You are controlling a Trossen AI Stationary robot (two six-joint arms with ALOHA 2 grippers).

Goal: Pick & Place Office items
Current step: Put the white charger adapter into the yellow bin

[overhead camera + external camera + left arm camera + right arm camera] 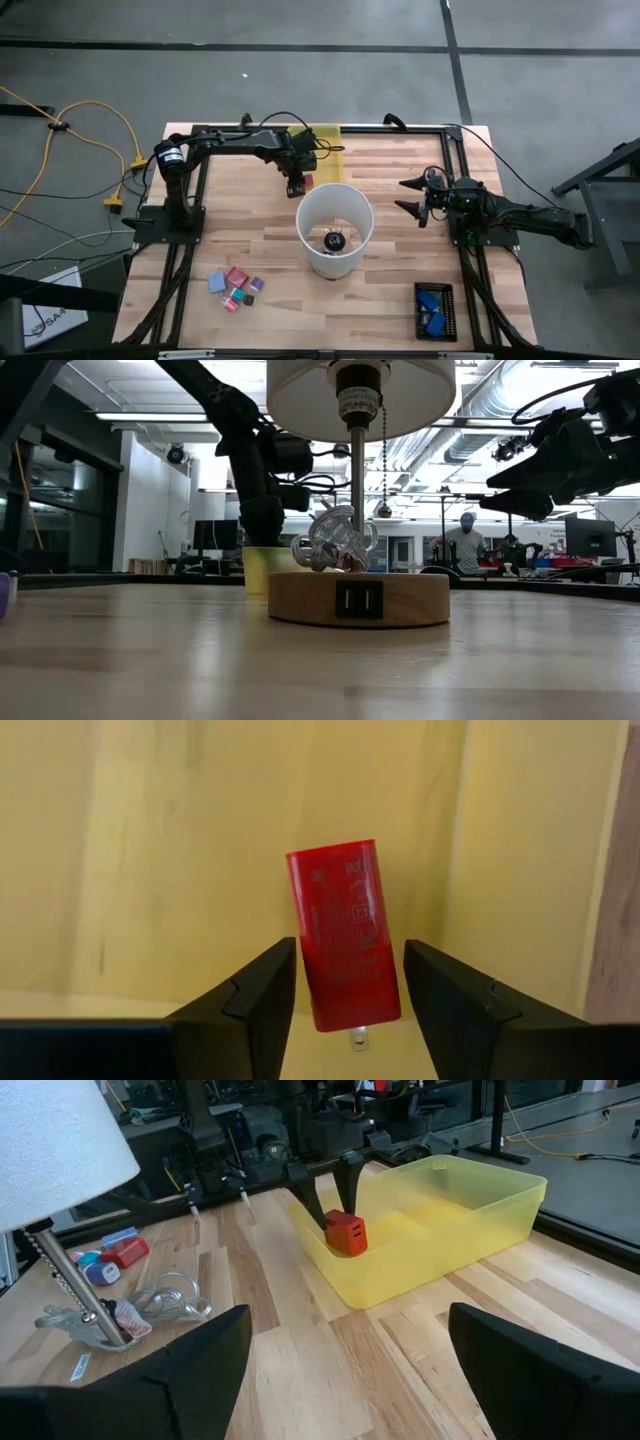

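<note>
**Red charger between parted left fingers at the yellow tray**

High view: the left gripper (296, 183) hangs well in from the far edge of the table (400, 250), just beside the yellow tray (328, 134), with a red block (307, 181) at its tip. A white lampshade (334, 228) stands mid-table. A cluster of small office items (236, 287), pink, blue, purple and cyan, lies near the front-left corner. A dark holder with blue pieces (434, 309) sits near the front-right corner. The right gripper (412, 196) waits at the right side, fingers spread wide, holding nothing.

Low view: the lamp's wooden base (358, 598) stands centre, with a clear tangled object (335, 540) on it. The left arm (250, 460) descends behind, above the tray. A person (466, 545) stands in the room beyond.

Left wrist view: the red block reads as a plug-in charger (345, 932), upright against the tray's yellow surface. The left fingers (250, 1005) stand parted on either side of it; whether they touch it cannot be told.

Right wrist view: the charger sits inside the tray at its near corner, the left gripper directly above it. More small items lie by the lamp base.
</note>
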